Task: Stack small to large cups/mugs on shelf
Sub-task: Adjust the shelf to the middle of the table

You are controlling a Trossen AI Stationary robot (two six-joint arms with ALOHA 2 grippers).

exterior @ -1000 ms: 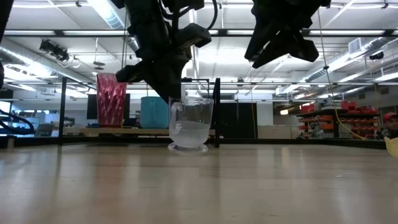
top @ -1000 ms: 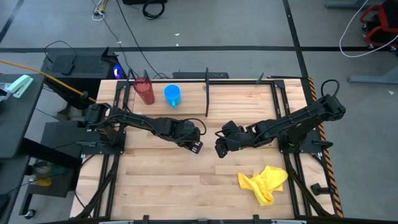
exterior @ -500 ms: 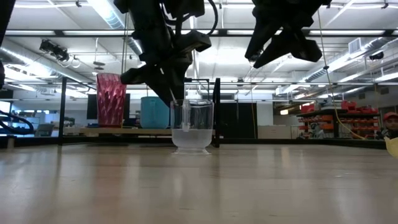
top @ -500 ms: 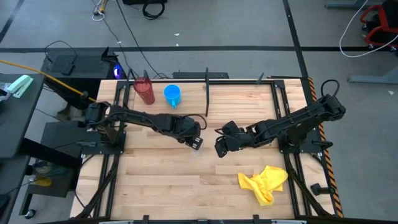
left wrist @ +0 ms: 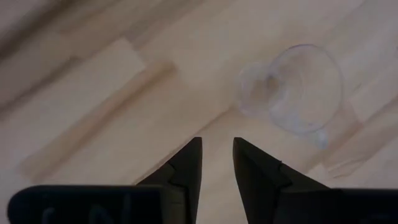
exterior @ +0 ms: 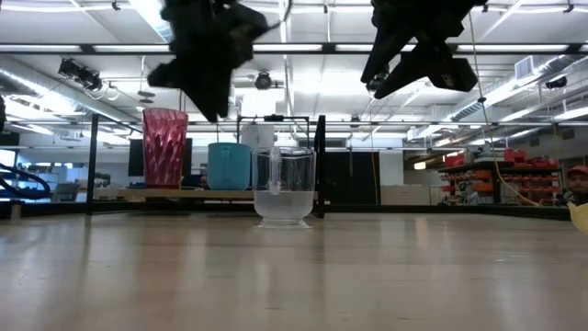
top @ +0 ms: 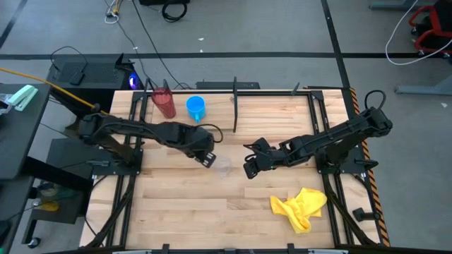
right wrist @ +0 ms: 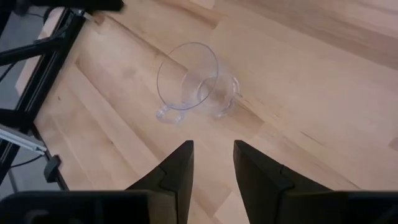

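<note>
The small clear cup (top: 224, 167) stands upright on the bare wooden table (top: 212, 212), held by nothing, between the two grippers. The left gripper (top: 207, 159) hovers just beside it on the shelf side, raised above the table, its fingers (left wrist: 186, 167) narrowly parted and holding nothing. The right gripper (top: 248, 169) hangs near the cup's other side, also aloft, its fingers (right wrist: 180, 165) narrowly apart and empty. Behind the left gripper, the dark red tumbler (top: 164, 103) and the blue cup (top: 195, 108) stand side by side on the wooden shelf (top: 235, 106). A yellow cloth (top: 300, 206) lies well beyond the right gripper.
</note>
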